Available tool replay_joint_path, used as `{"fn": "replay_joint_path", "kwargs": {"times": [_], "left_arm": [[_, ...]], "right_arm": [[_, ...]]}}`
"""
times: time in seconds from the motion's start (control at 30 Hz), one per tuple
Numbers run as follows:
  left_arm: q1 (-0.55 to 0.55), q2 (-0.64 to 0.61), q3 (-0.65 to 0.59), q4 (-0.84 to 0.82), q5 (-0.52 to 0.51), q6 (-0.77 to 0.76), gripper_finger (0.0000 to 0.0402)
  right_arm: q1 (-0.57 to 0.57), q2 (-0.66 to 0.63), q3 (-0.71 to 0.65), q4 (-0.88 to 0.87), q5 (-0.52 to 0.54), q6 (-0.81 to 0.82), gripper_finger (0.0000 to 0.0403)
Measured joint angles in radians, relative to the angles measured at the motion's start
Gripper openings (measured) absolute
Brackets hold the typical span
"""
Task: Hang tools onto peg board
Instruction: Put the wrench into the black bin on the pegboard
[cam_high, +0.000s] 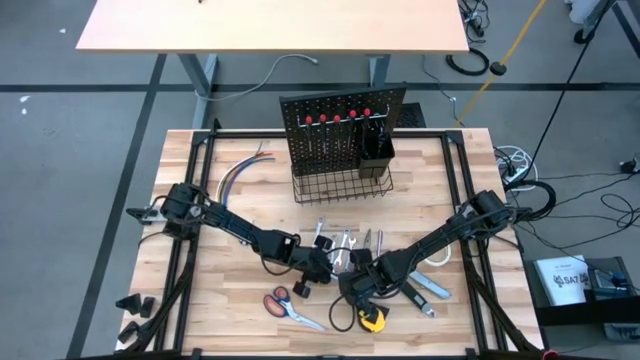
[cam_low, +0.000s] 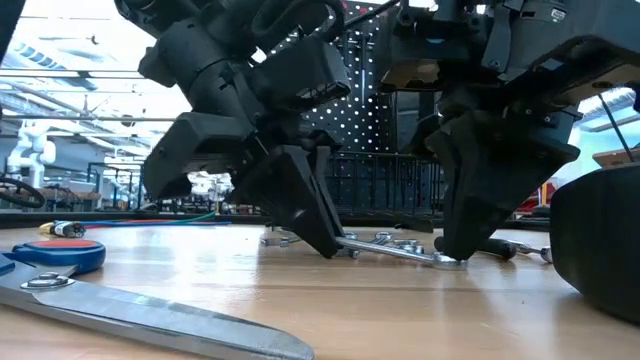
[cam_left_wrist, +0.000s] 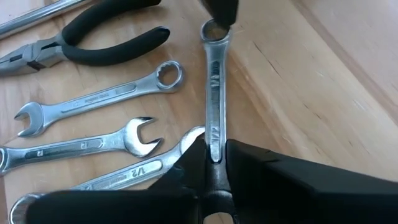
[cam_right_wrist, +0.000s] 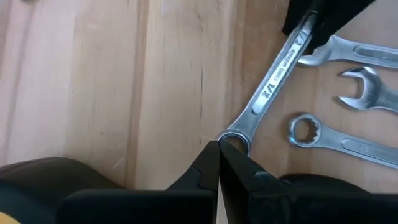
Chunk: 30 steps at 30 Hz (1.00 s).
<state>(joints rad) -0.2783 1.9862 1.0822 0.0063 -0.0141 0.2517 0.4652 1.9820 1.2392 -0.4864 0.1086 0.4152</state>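
My left gripper (cam_left_wrist: 214, 163) clamped the wrench (cam_left_wrist: 214, 93); my right gripper (cam_right_wrist: 217, 163), pinched together, touched its ring end. Bare table (cam_right_wrist: 124, 81) lay beside; the wrench's other end was hidden.

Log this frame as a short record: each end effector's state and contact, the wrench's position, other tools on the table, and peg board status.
left end effector: closed on one end of the wrench
right end effector: shut, tips at the wrench's ring end
wrench position: low over the wooden table, spanning between both end effectors
loose tools: other wrenches, black-handled pliers, red-and-blue-handled scissors, yellow tape measure
peg board: upright at table's rear, red-handled screwdrivers hung along its top
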Motion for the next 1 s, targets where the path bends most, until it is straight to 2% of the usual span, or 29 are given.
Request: {"fn": "replay_joint_path", "kwargs": {"times": [0.37, 0.53, 0.63, 0.8, 1.0], "left_arm": [[0.0, 0.001, -0.001, 0.004, 0.003, 0.002, 0.0042], [0.002, -0.002, -0.001, 0.015, -0.019, -0.008, 0.0031], [-0.001, -0.017, -0.001, -0.004, -0.064, -0.008, 0.0016], [-0.024, -0.051, -0.001, -0.023, -0.15, -0.002, 0.0015], [-0.038, -0.055, 0.001, -0.019, -0.156, 0.02, 0.0015]], "right_arm": [[0.009, -0.014, -0.001, 0.027, 0.034, -0.055, 0.0011], [0.031, -0.07, -0.006, 0.046, 0.125, -0.081, 0.0053], [0.039, -0.098, -0.001, 0.06, 0.204, -0.028, 0.0086], [0.03, -0.107, -0.001, 0.059, 0.206, 0.027, 0.0139], [0.003, -0.099, -0.002, 0.065, 0.242, 0.045, 0.017]]}}
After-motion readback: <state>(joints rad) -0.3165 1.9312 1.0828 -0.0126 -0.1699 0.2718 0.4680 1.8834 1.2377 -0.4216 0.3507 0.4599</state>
